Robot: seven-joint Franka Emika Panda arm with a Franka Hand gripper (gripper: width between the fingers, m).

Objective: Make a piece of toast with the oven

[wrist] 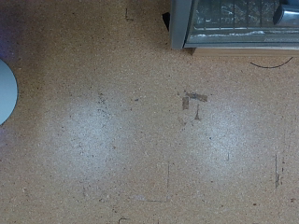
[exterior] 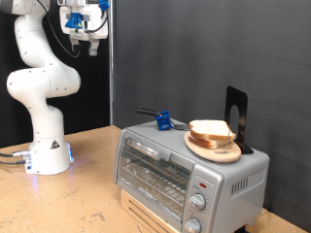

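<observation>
Two slices of bread (exterior: pixel 211 130), stacked, are seen resting on a round wooden plate (exterior: pixel 215 148) on top of the oven (exterior: pixel 187 172), in the lower right of the exterior view. They appear to have been parked there as a staging spot, within reach and off the desk (exterior: pixel 78 199). The oven's glass door is shown closed, with the wire rack visible behind it and round knobs at its right end. A black stand (exterior: pixel 236 118) is set upright behind the plate, and a small blue object (exterior: pixel 163 120) lies on the oven top toward the back.

The gripper (exterior: pixel 80 37) is held high in the upper left of the exterior view, well apart from the oven and the bread. Nothing is seen between its fingers, and they are spread fully open. In the wrist view bare desk surface is shown, with part of the robot's base at the left edge and a corner of the oven (wrist: pixel 238 23) in the upper right of the frame.

No brand name, label or legible writing can be made out on anything.
</observation>
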